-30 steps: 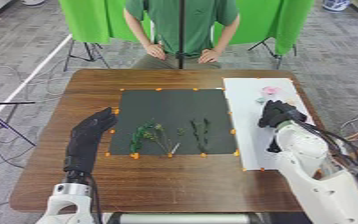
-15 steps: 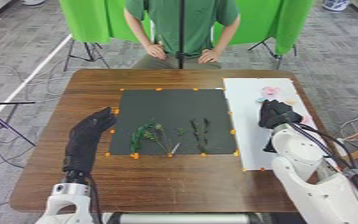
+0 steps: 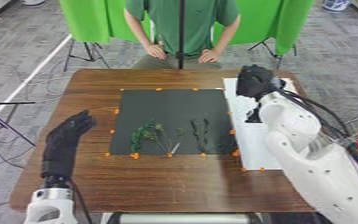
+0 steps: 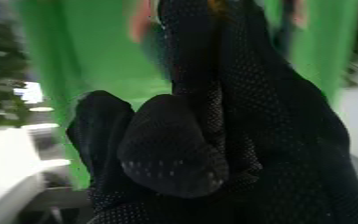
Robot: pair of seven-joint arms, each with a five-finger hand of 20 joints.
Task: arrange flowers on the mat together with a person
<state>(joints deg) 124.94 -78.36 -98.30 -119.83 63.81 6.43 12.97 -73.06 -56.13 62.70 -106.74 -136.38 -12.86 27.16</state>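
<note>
Flowers are on the dark grey mat (image 3: 171, 107), all in its near part, lying flat. Left to right: bushy sprig (image 3: 140, 136), saturated green, dense leaves down most of its length. Beside it, a fanned sprig (image 3: 159, 131), yellow-green small heads up top, thin stems spreading apart below. Short pale piece (image 3: 175, 148) just by the bottom of those stems. Small green tuft (image 3: 181, 131) next, tiny and darker. Then two slim dark green stems (image 3: 195, 133), near-parallel, tips pointing away from the robot. Too small to tell petals or leaf shape.

Mat is matte, square-ish, orange tape bits (image 3: 135, 156) along its edges, flat on the brown counter (image 3: 175, 185). White sheet (image 3: 262, 150) lies to the right of it, partly under the right arm.

Right hand (image 3: 255, 82) is above the far part of the white sheet. Shut, fingers curled; can't tell if something sits between the tips. Left hand (image 3: 67, 137) is left of the mat, released, fingers relaxed.
</note>
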